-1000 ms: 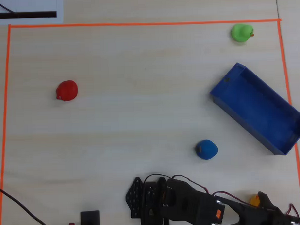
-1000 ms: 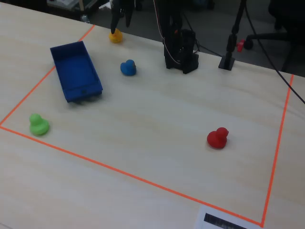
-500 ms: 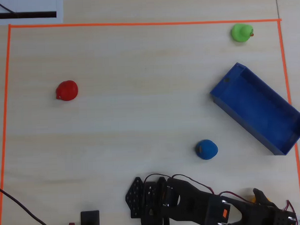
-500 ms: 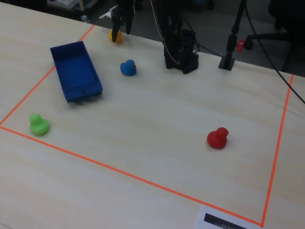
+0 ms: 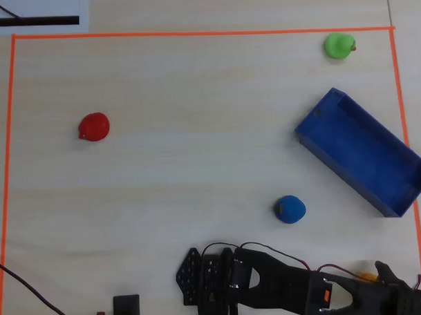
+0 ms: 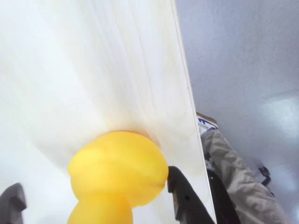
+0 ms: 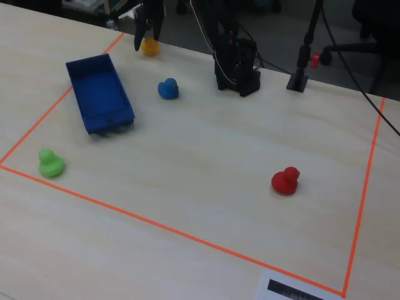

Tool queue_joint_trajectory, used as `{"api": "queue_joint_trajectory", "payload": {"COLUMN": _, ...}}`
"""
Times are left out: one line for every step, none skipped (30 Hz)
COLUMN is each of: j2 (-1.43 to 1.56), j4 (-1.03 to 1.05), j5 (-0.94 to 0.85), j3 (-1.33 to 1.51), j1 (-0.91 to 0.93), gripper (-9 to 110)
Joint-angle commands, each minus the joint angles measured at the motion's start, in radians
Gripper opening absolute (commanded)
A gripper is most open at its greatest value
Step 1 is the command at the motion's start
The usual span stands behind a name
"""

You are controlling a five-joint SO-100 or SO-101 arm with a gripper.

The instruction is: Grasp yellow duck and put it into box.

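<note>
The yellow duck (image 6: 119,168) sits on the table between my fingers in the wrist view. My gripper (image 6: 93,184) is open around it. The right finger (image 6: 182,196) touches the duck's side, and the left finger (image 6: 13,200) stands well apart from it. In the overhead view the duck (image 5: 367,276) is mostly hidden under my gripper (image 5: 372,282) at the bottom right corner. In the fixed view the gripper (image 7: 147,39) hangs over the duck (image 7: 149,47), beyond the box (image 7: 100,94). The dark-blue box (image 5: 320,122) lies slanted and empty.
A blue toy (image 5: 290,208) lies between the arm base and the box. A green duck (image 5: 339,46) and a red toy (image 5: 94,126) lie farther off. Orange tape (image 5: 402,109) marks the work area; the table edge (image 6: 184,93) runs close beside the duck.
</note>
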Motion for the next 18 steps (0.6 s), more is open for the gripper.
{"api": "queue_joint_trajectory", "payload": {"j2": 0.014, "j4": 0.011, "j5": 0.017, "j3": -0.058, "j1": -0.02, "gripper": 3}}
{"api": "queue_joint_trajectory", "payload": {"j2": 0.014, "j4": 0.011, "j5": 0.021, "j3": -0.06, "j1": -0.023, "gripper": 1}}
{"api": "queue_joint_trajectory", "payload": {"j2": 0.017, "j4": 0.011, "j5": 0.025, "j3": -0.06, "j1": -0.025, "gripper": 1}}
{"api": "queue_joint_trajectory", "payload": {"j2": 0.02, "j4": 0.006, "j5": 0.031, "j3": -0.061, "j1": -0.028, "gripper": 0}}
{"api": "queue_joint_trajectory", "payload": {"j2": 0.021, "j4": -0.002, "j5": 0.035, "j3": -0.061, "j1": -0.028, "gripper": 0}}
{"api": "queue_joint_trajectory", "payload": {"j2": 0.025, "j4": -0.008, "j5": 0.04, "j3": -0.061, "j1": -0.028, "gripper": 0}}
{"api": "queue_joint_trajectory", "payload": {"j2": 0.026, "j4": -0.011, "j5": 0.041, "j3": -0.061, "j1": -0.029, "gripper": 0}}
{"api": "queue_joint_trajectory", "payload": {"j2": 0.026, "j4": -0.014, "j5": 0.041, "j3": -0.061, "j1": -0.029, "gripper": 0}}
{"api": "queue_joint_trajectory", "payload": {"j2": 0.028, "j4": -0.015, "j5": 0.041, "j3": -0.06, "j1": -0.029, "gripper": 0}}
{"api": "queue_joint_trajectory", "payload": {"j2": 0.029, "j4": -0.018, "j5": 0.041, "j3": -0.06, "j1": -0.029, "gripper": 0}}
{"api": "queue_joint_trajectory", "payload": {"j2": 0.029, "j4": -0.021, "j5": 0.041, "j3": -0.06, "j1": -0.029, "gripper": 0}}
{"api": "queue_joint_trajectory", "payload": {"j2": 0.031, "j4": -0.021, "j5": 0.041, "j3": -0.06, "j1": -0.029, "gripper": 0}}
{"api": "queue_joint_trajectory", "payload": {"j2": 0.034, "j4": -0.02, "j5": 0.037, "j3": -0.063, "j1": -0.028, "gripper": 0}}
{"api": "queue_joint_trajectory", "payload": {"j2": 0.034, "j4": -0.02, "j5": 0.037, "j3": -0.064, "j1": -0.028, "gripper": 0}}
{"api": "queue_joint_trajectory", "payload": {"j2": 0.037, "j4": -0.02, "j5": 0.034, "j3": -0.066, "j1": -0.031, "gripper": 0}}
{"api": "queue_joint_trajectory", "payload": {"j2": 0.043, "j4": -0.02, "j5": 0.035, "j3": -0.066, "j1": -0.035, "gripper": 0}}
{"api": "queue_joint_trajectory", "payload": {"j2": 0.052, "j4": -0.018, "j5": 0.044, "j3": -0.067, "j1": -0.044, "gripper": 0}}
{"api": "queue_joint_trajectory", "payload": {"j2": 0.066, "j4": -0.02, "j5": 0.058, "j3": -0.074, "j1": -0.054, "gripper": 0}}
